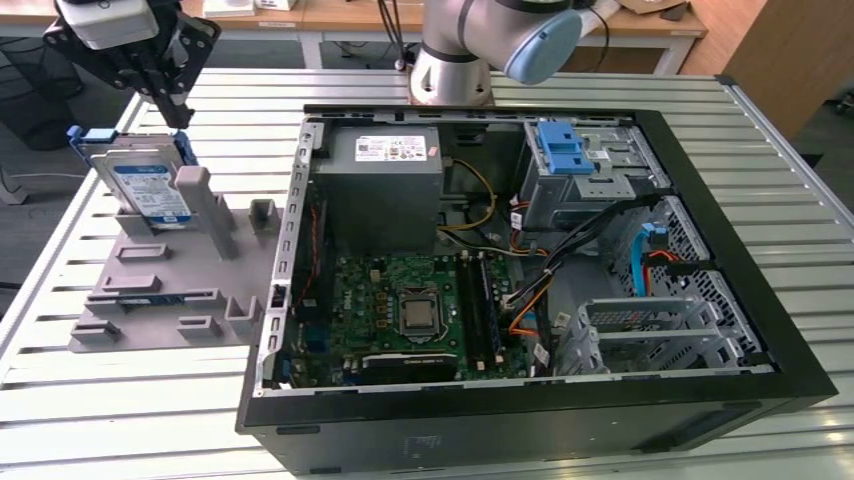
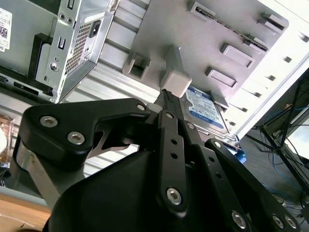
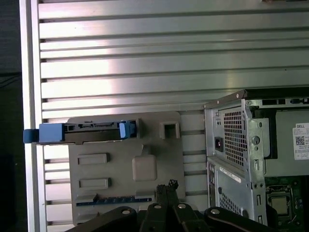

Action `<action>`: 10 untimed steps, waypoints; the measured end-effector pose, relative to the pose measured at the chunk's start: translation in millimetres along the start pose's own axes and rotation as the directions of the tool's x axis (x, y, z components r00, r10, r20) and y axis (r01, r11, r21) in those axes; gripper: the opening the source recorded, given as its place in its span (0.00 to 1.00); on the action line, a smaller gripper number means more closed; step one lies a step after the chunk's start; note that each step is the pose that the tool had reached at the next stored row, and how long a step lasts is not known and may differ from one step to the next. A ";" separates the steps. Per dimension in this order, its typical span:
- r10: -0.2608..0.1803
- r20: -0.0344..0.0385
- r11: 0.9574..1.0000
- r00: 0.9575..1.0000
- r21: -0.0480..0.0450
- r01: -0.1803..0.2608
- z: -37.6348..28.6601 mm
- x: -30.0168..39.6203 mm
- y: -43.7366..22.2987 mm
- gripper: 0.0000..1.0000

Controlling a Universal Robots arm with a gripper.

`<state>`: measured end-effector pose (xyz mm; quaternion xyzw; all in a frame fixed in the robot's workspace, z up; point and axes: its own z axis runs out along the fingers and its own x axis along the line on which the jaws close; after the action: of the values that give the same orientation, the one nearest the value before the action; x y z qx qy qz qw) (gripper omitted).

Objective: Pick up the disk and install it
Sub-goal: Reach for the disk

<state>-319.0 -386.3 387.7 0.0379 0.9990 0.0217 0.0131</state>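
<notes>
The flat silver-grey hard drive [image 1: 144,180] in its blue plastic bracket stands on edge, below the gripper [image 1: 174,108] and apart from it.

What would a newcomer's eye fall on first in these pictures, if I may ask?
The open computer case takes up the middle of the exterior view, with its green board exposed. At the exterior view's left, the disk stands upright in a grey holder on the metal table, its blue frame bright against the grey. The gripper hangs close above the disk.
</notes>
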 end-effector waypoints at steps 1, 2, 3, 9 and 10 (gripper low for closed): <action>0.000 0.000 1.000 1.000 0.000 0.000 0.0 0.6 0.0 0.11; 0.000 0.000 1.000 1.000 0.000 0.000 0.0 1.2 0.0 0.11; 0.000 0.000 1.000 1.000 0.000 0.000 0.1 1.8 -0.1 0.11; 0.000 0.000 1.000 1.000 0.000 0.000 0.1 3.7 -0.2 0.11; 0.000 0.000 1.000 1.000 0.000 0.000 0.2 3.9 -0.2 0.11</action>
<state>-322.9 -386.2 387.4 0.0378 0.9990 0.0217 0.0130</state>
